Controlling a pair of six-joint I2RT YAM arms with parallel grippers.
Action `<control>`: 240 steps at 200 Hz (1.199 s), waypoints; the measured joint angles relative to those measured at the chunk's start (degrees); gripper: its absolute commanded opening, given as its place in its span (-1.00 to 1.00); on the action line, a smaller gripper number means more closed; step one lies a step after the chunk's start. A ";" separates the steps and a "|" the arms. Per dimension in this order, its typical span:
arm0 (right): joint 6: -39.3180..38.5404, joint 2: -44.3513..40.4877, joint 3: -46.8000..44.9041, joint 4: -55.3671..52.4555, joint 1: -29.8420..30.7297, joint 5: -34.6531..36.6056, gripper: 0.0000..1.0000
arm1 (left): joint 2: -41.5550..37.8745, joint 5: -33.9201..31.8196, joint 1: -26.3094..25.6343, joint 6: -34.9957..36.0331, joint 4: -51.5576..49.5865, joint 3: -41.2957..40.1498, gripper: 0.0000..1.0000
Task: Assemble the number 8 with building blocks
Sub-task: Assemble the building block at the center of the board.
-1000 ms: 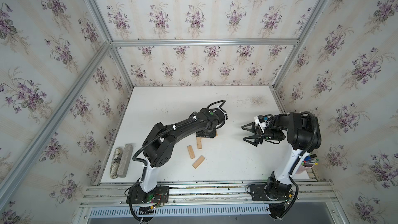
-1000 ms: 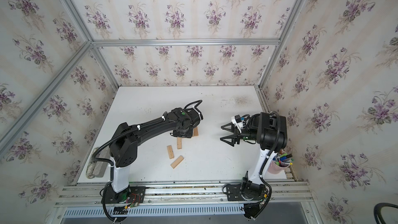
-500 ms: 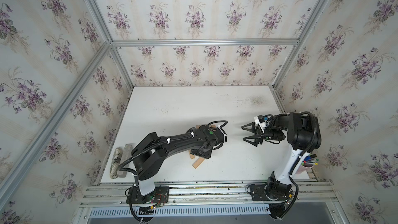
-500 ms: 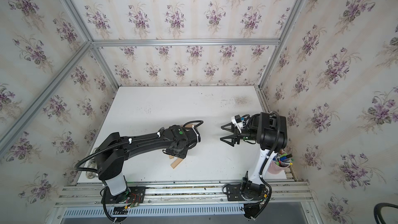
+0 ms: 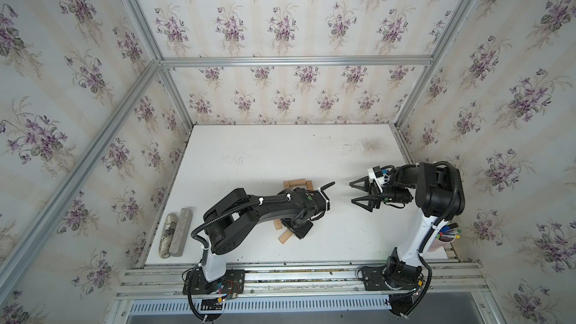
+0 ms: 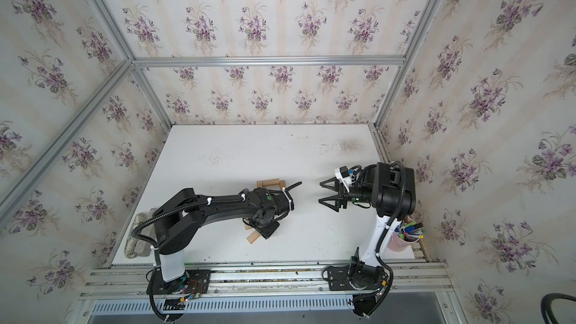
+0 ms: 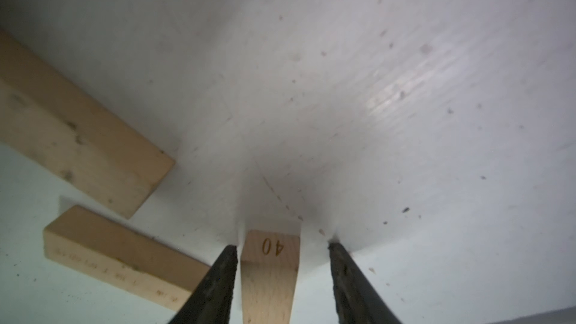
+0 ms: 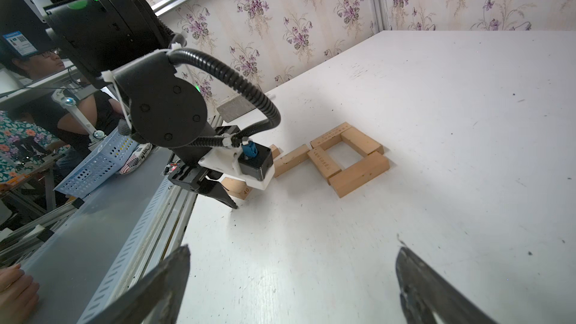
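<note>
My left gripper [image 7: 282,246] is down on the table, open, straddling a tan building block [image 7: 269,275] stamped 40. One finger is beside the block and the other stands clear of it. In both top views that block [image 5: 285,237] [image 6: 253,237] pokes out from under the left gripper [image 5: 296,229]. Two more loose blocks [image 7: 78,138] [image 7: 118,263] lie close by. Farther back, several blocks form a closed square [image 8: 358,176] with one more block [image 8: 291,160] running off it. My right gripper [image 8: 293,249] [image 5: 351,193] hovers open and empty to the right.
A grey stone bar [image 5: 180,232] and a mottled oblong [image 5: 166,235] lie at the table's left edge. A pink cup of pens [image 5: 444,240] stands at the front right. The metal rail [image 5: 280,271] runs along the front. Walls close three sides.
My left arm swung from the block square toward the front and came down over the loose block, its jaws narrowing. The right arm stayed still.
</note>
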 measured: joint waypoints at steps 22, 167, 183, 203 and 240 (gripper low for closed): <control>0.00 0.00 0.00 0.00 0.00 0.00 1.00 | -0.44 1.92 0.92 2.73 1.31 -0.98 -0.03; 0.00 0.00 0.00 0.00 0.00 0.00 1.00 | -6.19 3.45 3.32 5.11 1.25 -6.80 -0.18; 0.00 0.00 0.00 0.00 0.00 0.00 1.00 | -6.25 4.04 3.26 4.87 1.38 -6.95 -0.18; 0.00 0.00 0.00 0.00 0.00 0.00 1.00 | -6.47 4.90 3.23 4.68 1.49 -7.13 -0.20; 0.00 0.00 0.00 0.00 0.00 0.00 1.00 | -6.78 6.56 3.21 4.52 1.44 -7.76 -0.63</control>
